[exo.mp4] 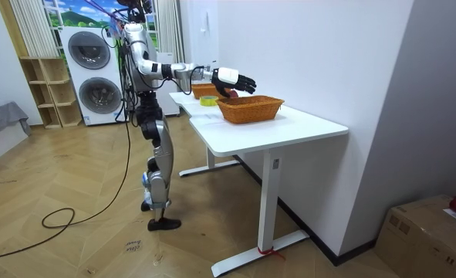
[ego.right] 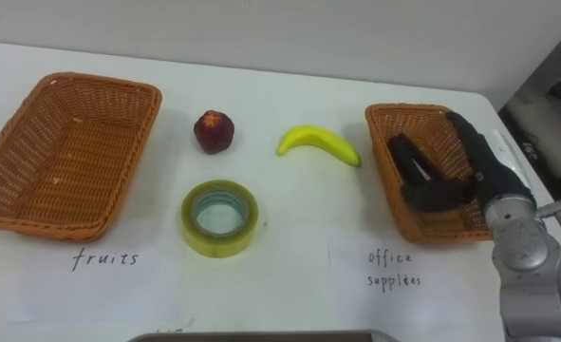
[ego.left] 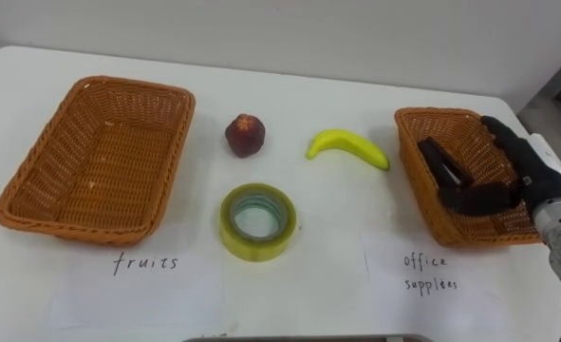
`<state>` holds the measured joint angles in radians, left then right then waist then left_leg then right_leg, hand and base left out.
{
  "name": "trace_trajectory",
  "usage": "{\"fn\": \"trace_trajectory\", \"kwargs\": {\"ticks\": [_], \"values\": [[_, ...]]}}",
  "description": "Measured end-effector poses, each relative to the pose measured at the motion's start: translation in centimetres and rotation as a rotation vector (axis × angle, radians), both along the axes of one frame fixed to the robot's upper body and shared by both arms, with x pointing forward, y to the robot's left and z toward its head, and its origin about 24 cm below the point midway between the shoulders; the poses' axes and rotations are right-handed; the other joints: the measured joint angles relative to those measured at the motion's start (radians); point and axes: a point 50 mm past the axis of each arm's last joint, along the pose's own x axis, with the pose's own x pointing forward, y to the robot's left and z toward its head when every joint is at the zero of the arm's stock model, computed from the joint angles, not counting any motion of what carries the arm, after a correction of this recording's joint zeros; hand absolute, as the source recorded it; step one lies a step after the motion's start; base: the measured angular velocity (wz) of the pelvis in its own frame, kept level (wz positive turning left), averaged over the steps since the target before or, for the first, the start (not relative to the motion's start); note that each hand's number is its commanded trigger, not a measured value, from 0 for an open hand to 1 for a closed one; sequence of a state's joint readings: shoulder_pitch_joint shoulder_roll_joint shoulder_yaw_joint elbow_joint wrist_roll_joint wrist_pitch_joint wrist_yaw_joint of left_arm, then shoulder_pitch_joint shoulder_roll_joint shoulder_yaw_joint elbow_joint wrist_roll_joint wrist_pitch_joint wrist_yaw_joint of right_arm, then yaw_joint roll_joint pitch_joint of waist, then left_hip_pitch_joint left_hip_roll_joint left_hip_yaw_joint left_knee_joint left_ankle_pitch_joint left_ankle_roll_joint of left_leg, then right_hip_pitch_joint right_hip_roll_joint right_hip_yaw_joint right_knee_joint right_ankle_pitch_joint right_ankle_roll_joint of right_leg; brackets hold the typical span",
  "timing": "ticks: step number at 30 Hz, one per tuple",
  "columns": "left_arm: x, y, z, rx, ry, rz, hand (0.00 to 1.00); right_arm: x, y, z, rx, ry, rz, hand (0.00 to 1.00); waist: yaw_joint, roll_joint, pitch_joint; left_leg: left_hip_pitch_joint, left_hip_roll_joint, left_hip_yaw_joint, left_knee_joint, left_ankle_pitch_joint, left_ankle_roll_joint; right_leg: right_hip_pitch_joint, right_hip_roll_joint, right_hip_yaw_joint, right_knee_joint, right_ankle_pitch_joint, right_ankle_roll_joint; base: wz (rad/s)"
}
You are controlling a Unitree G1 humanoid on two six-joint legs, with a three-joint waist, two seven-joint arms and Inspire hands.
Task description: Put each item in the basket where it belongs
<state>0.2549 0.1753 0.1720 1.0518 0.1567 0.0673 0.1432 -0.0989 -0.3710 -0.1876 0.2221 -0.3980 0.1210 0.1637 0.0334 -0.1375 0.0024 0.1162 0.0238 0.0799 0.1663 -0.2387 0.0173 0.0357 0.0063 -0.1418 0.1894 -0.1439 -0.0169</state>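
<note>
The robot is standing at the white table (ego.left: 327,285), and its right hand (ego.left: 513,157) is hovering over the office supplies basket (ego.left: 409,166) on the right. A dark object (ego.left: 441,163) is showing just beneath the hand; the hand is open and is not clasping it. A red fruit (ego.left: 246,134), a banana (ego.left: 348,145) and a tape roll (ego.left: 233,233) are lying between this basket and the fruits basket (ego.left: 176,161).

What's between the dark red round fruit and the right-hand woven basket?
A yellow banana on the white table, touching neither the dark red fruit nor the woven basket; the left eye view shows it.
</note>
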Motion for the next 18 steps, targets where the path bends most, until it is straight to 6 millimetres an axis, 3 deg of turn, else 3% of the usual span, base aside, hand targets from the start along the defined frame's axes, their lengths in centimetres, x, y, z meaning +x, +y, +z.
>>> {"fn": "trace_trajectory", "kwargs": {"ticks": [8, 11, 18], "values": [[-0.1, 0.0, 0.0, 0.001, 0.008, 0.006, 0.0, 0.1, 0.0, 0.4, -0.011, -0.03, -0.014, 0.0, -0.001, -0.002, -0.0015, -0.001, 0.0, 0.0, -0.002, 0.0, 0.0, -0.002, 0.0, -0.005, -0.001, 0.0, 0.0, 0.0], [-0.1, 0.0, -0.1, 0.001, 0.016, 0.011, 0.0, 0.2, 0.1, 1.3, -0.029, -0.09, -0.029, 0.0, -0.001, 0.001, -0.0012, -0.001, 0.001, 0.0, -0.002, 0.0, 0.0, -0.002, 0.001, -0.005, -0.002, 0.0, 0.0, 0.0], [-0.4, -0.2, -0.2, -0.007, 0.024, 0.03, 0.0, 0.4, 0.9, 3.9, -0.073, -0.234, -0.029, 0.0, 0.0, 0.015, -0.0087, -0.001, 0.001, 0.002, -0.001, 0.0, 0.0, -0.002, 0.0, -0.008, -0.001, 0.0, 0.0, 0.0]]}}
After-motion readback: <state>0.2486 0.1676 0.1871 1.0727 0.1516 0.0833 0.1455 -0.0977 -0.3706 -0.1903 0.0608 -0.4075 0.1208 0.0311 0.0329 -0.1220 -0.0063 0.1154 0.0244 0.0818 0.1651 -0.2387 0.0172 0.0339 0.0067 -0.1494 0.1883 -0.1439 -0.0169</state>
